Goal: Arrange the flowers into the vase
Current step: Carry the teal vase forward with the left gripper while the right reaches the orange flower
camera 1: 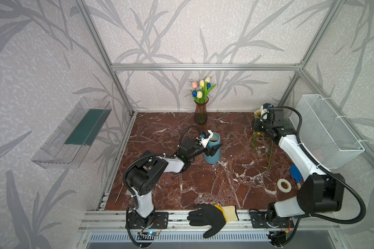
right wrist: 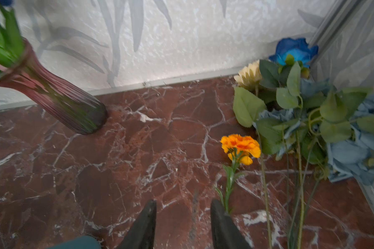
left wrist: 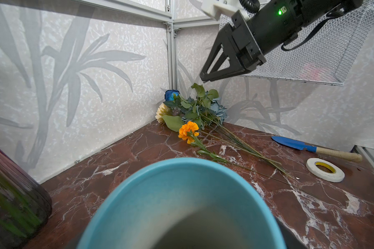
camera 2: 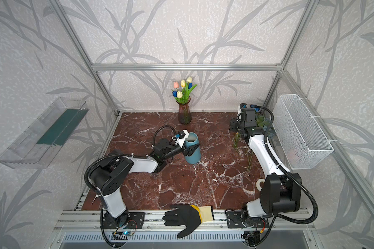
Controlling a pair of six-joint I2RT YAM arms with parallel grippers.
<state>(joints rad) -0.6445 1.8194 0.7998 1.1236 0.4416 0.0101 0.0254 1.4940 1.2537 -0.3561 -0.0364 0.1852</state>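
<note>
- Left gripper [camera 1: 214, 149] is clamped round the blue vase [camera 1: 213, 159], which stands upright mid-bench [camera 1: 181, 183] with an empty mouth. Looks like it's steadying the vase for loading.
- Glass vase [camera 1: 200, 113] sits at the middle of the back edge and holds tulips [camera 1: 201, 88]. Not in play, I'd say.
- Right gripper [right wrist: 183, 202] hangs above the back right corner, jaws parted, nothing between them.
- Step in hand, likely: picking a first loose stem.
- Orange marigold [right wrist: 240, 146]: its stem runs just outside one finger, not in the gap. Next move needs a sidestep over it, a drop to the bench, then a close. The stem is thin and easy to miss.
- Cream daisy [right wrist: 248, 75], deep-blue rose [right wrist: 294, 51] and dusty-blue bunch [right wrist: 350, 151] are piled deeper in that corner, well clear of the jaws.
</note>
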